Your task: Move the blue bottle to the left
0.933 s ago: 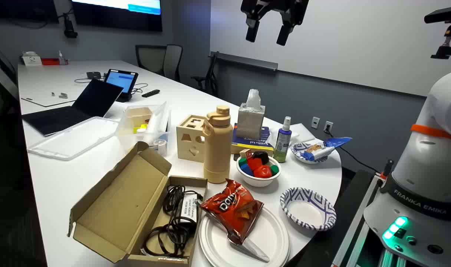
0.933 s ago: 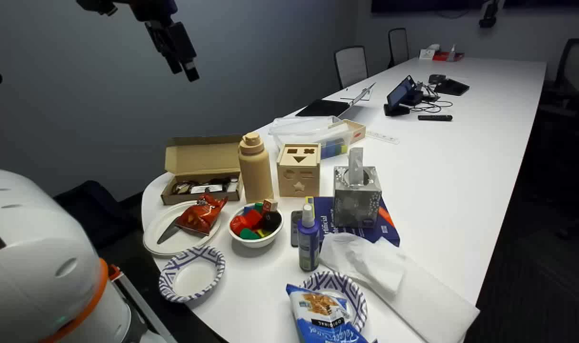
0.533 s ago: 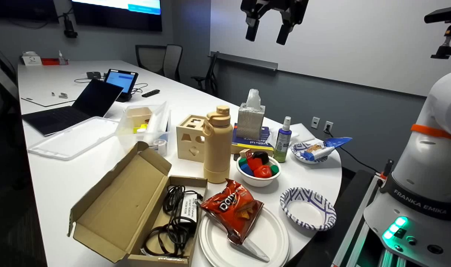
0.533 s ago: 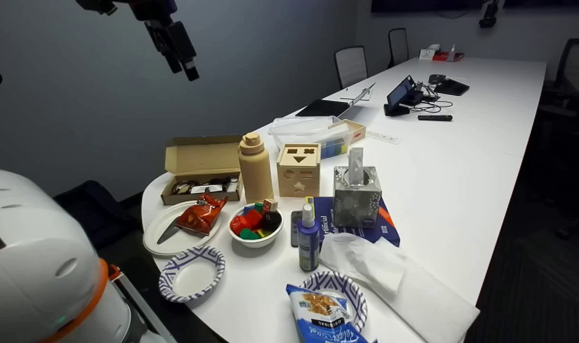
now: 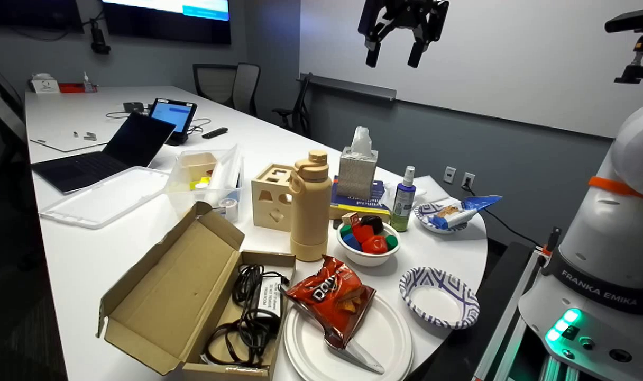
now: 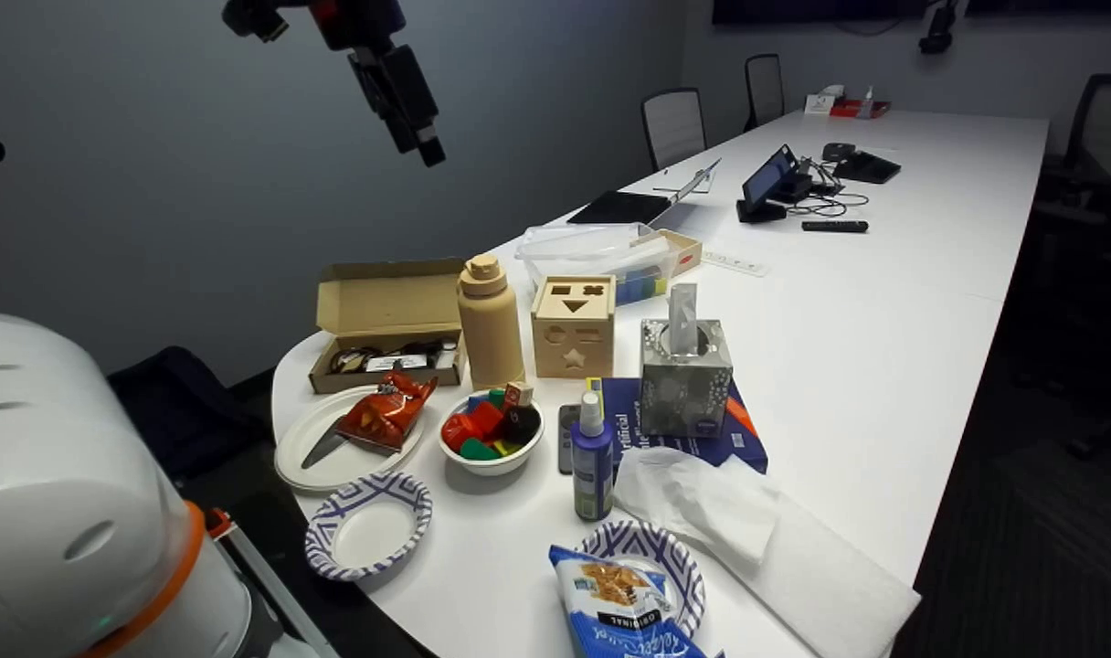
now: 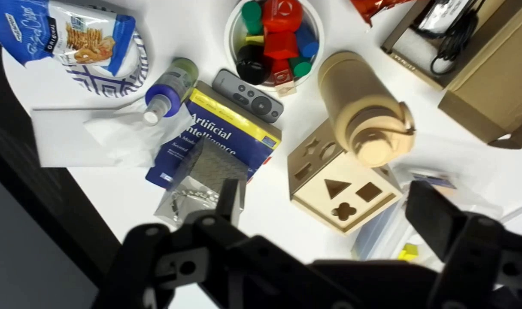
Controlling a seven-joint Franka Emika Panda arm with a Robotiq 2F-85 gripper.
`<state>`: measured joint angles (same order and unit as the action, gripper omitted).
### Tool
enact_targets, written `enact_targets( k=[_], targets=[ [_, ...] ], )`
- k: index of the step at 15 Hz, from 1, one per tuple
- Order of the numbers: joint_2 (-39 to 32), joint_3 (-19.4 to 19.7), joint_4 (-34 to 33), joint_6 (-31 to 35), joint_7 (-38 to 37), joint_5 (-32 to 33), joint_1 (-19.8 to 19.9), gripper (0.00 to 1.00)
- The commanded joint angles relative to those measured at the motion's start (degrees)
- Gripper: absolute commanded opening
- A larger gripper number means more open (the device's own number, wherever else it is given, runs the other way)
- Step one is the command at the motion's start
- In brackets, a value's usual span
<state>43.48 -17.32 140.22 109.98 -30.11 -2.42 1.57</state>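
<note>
Hanging well above the table, the gripper presents its jaws standing apart, a plain gap showing between them in an exterior view and in the wrist view. The blue bottle stands upright near the table's rounded end edge, the end beside the robot base. It is positioned between the book and the patterned bowl bearing a blue snack bag; contact with the book cannot be determined. A tissue box rests on the book. White napkins extend from near the blue bottle toward the long edge. A white bowl of coloured blocks stands between the blue bottle and a plate bearing a red chip bag. Toward the opposite long edge are noted a tan jug, just beside a wooden shape box, and an open cardboard box. A second patterned bowl sits at the rounded edge.
</note>
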Motion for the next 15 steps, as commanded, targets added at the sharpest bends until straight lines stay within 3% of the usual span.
enact_targets(
  k=[1,7,15],
  targets=[
    [-1.2,3.6,2.4,3.3,-1.1,1.9,3.5,1.0],
    [-3.4,7.6,8.7,9.3,-4.6,3.1,9.3,1.0],
    [-6.8,10.4,19.3,21.4,-8.5,2.6,12.0,1.0]
  ],
)
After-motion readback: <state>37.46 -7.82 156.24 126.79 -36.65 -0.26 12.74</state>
